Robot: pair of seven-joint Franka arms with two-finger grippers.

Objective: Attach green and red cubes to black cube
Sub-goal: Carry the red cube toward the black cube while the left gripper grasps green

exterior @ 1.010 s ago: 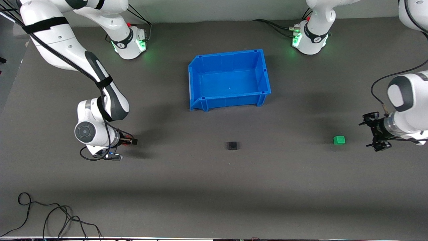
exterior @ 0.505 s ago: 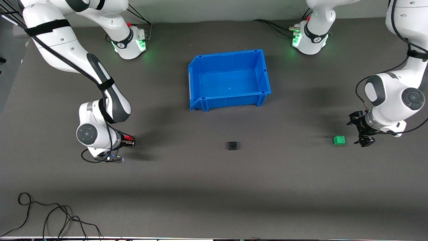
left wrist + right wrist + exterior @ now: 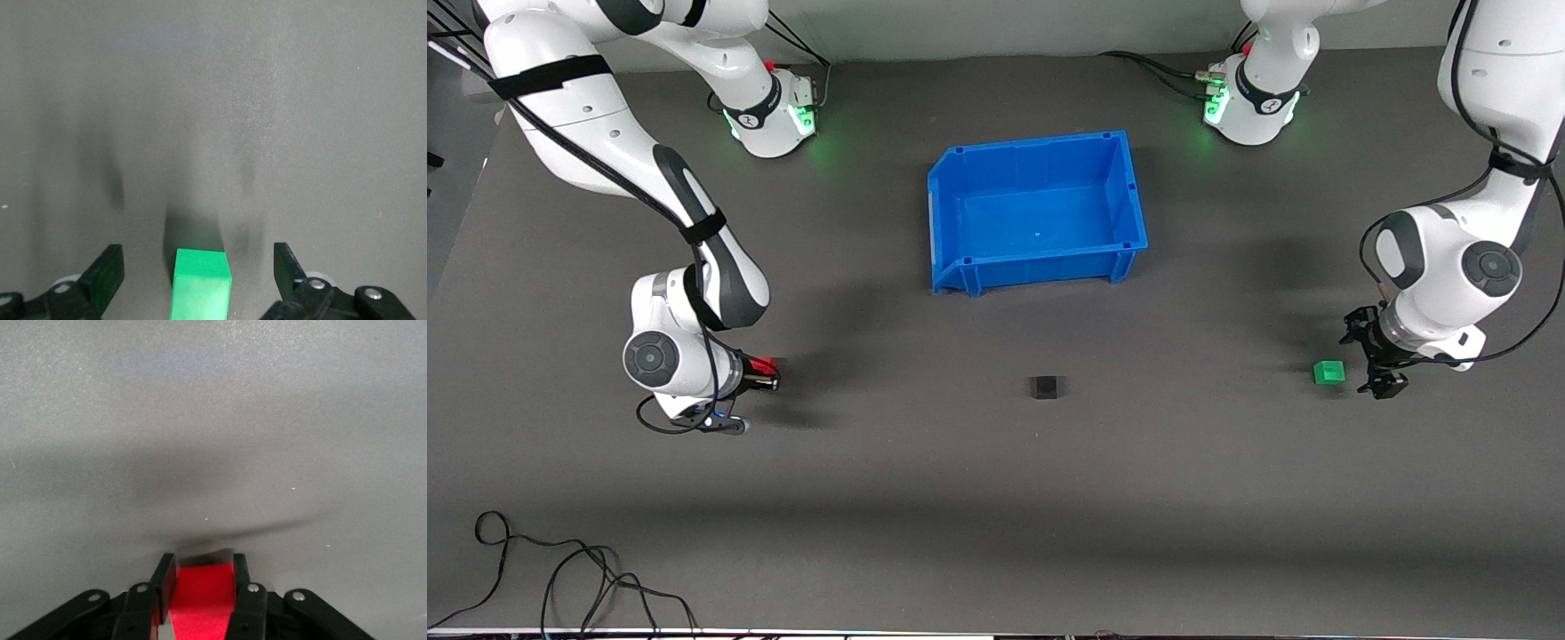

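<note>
Mat: dark grey surface covering the table; all items listed below rest on it or are positioned over it.
Blue bin: standing midway between the two arm bases, farther from the front camera than all three cubes.
Right gripper: low over the mat at the right arm's end of the table; fingers pressed against both sides of the red cube, holding it.
Left gripper: low at the left arm's end of the table; fingers spread wide, with a clear gap on each side of the green cube between them.
Green cube, position: on the mat, just beside the left gripper in the front view.
Black cube: alone on the mat, nearer the front camera than the blue bin, between the red and green cubes, well apart from both.
</note>
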